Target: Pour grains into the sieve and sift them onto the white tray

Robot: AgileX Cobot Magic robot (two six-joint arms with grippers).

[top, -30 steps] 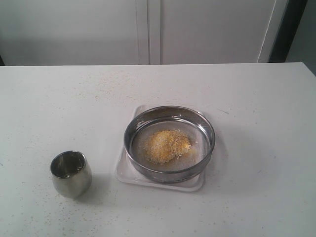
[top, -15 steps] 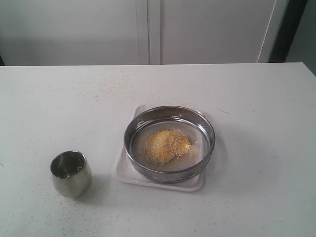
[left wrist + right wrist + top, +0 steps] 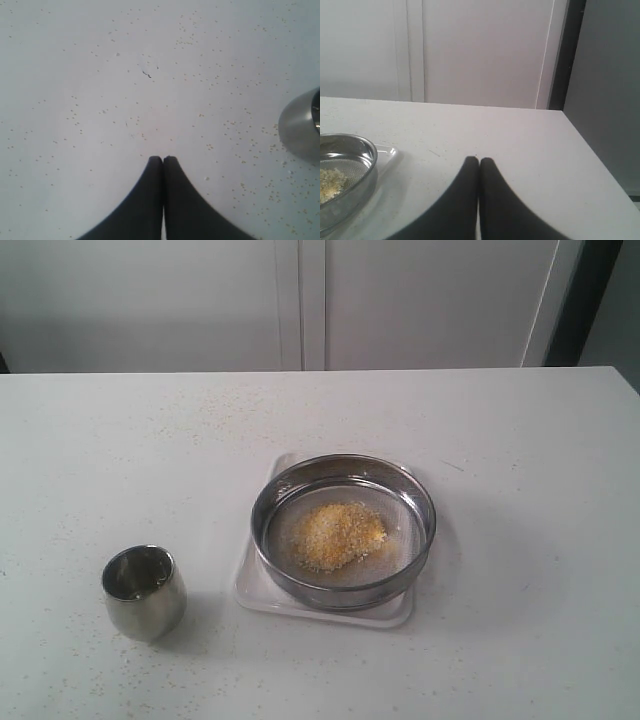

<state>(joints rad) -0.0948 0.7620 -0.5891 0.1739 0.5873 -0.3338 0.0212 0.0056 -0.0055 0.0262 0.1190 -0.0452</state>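
Observation:
The round steel sieve [image 3: 343,529] rests on the white tray [image 3: 262,592] near the table's middle. A heap of yellow grains [image 3: 338,535] lies on its mesh. Neither arm shows in the exterior view. In the left wrist view my left gripper [image 3: 162,158] is shut with nothing in it, over bare table with the steel cup [image 3: 301,127] off to one side. My right gripper [image 3: 479,160] is shut and holds nothing. It hovers beside the sieve [image 3: 346,170] and the tray's corner [image 3: 388,151], apart from both.
A small steel cup [image 3: 144,591] stands upright at the front left of the white table [image 3: 520,440]. Stray grains [image 3: 235,125] are scattered over the tabletop. White cabinet doors [image 3: 300,300] stand behind the table's far edge.

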